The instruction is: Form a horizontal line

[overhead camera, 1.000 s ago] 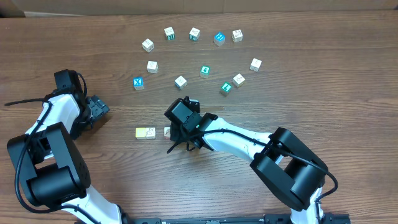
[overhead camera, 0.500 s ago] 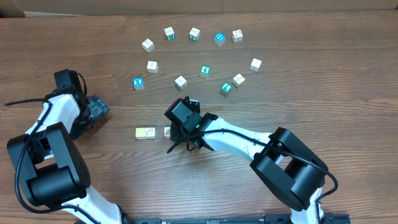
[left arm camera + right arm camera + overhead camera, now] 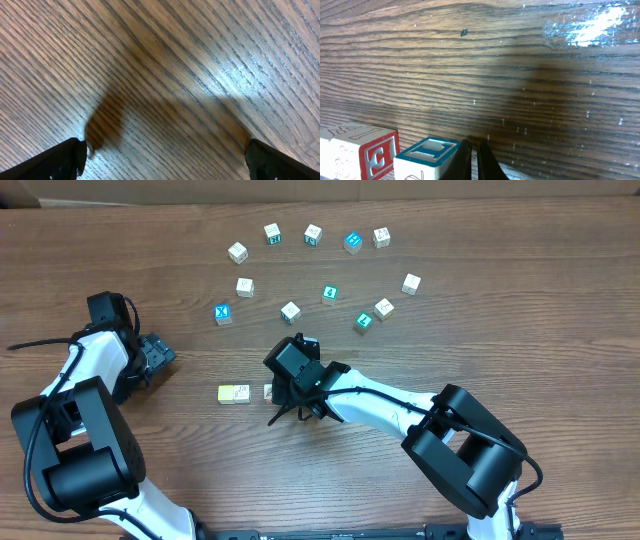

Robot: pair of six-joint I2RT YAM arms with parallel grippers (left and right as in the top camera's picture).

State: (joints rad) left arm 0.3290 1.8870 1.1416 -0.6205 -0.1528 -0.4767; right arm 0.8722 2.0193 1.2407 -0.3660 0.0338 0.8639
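A pale yellow cube [image 3: 234,393] lies on the wooden table, with a white cube [image 3: 269,391] just to its right. My right gripper [image 3: 289,396] hangs over the right end of this short row and hides what is beneath it. In the right wrist view its fingers [image 3: 474,152] are shut with nothing between them, pressed against the right side of a cube with a green "L" face [image 3: 427,150]. Left of that sits a white cube with a red letter side [image 3: 370,150]. My left gripper [image 3: 156,355] rests at the far left, open over bare wood [image 3: 172,165].
Several loose cubes lie scattered in an arc at the back, among them a blue cube [image 3: 222,313], another blue cube [image 3: 352,242], a teal-green cube [image 3: 364,322] and a white cube [image 3: 290,311] nearest the row.
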